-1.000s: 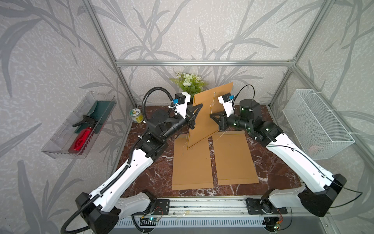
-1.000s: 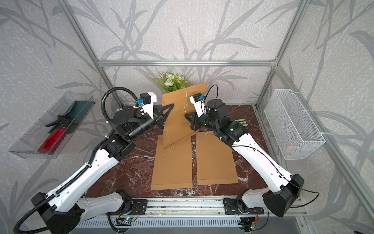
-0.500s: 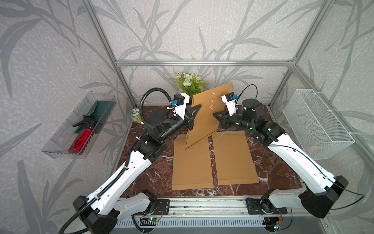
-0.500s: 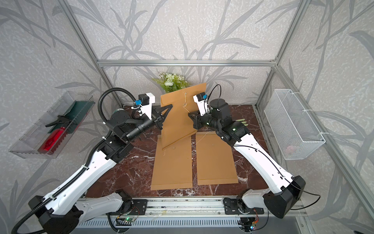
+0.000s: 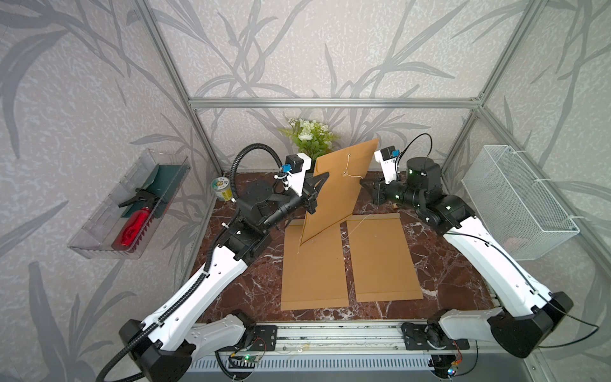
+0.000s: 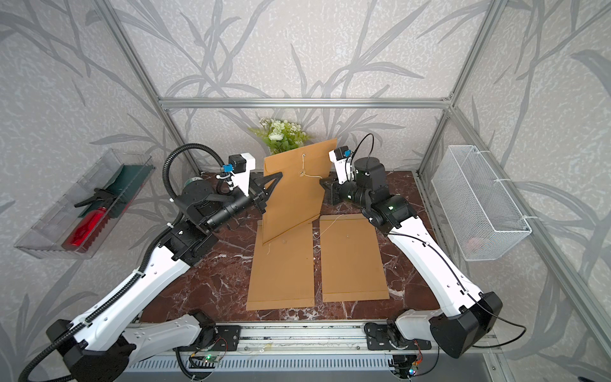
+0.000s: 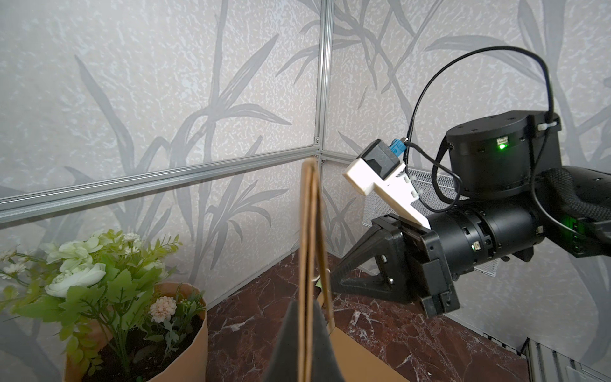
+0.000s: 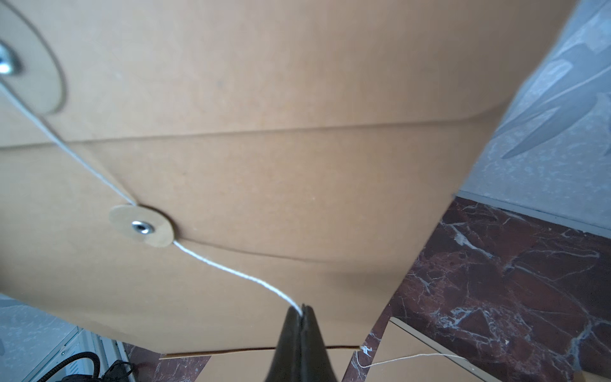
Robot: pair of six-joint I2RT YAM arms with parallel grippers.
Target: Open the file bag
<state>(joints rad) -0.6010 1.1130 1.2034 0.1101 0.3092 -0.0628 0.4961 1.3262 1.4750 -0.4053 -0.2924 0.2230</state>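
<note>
- Top views: file bag (image 5: 337, 195) is up off the bench (image 5: 251, 287). It stands tilted over the back half, flap end up, in front of the potted flowers (image 5: 309, 139) at the back edge.
- Its lowest corner is over the back end of the left flat file bag (image 5: 314, 271). Can't tell whether they touch.
- Left gripper (image 5: 322, 177) is clamped on the file bag's left long edge, on the upper part. In the left wrist view the bag is edge-on, sandwiched between the dark fingers (image 7: 284, 347).
- Right gripper (image 5: 365, 183) is at the right of the bag, on its string side, just below the flap and clear of the paper. Its tips are pinched tight on the string (image 8: 231, 272), as the right wrist view shows close up.
- String path: from the flap disc (image 8: 33, 82) down to the lower disc (image 8: 142, 227), out from under that disc, then across to the right gripper tips with a slight sag.
- Flap lies flat against the bag body, its edge between the two discs.
- Right flat file bag (image 5: 380, 261) lies beside the left one on the front-middle of the bench, with a narrow strip of marble between them. A loose thread trails off its back edge.
- Small round tin (image 5: 222, 188) sits at the back left corner of the bench.
- Off the bench: wire basket (image 5: 515, 201) on the right wall. Clear tray (image 5: 99, 244) on the left wall holds a red spray bottle (image 5: 132, 228).
</note>
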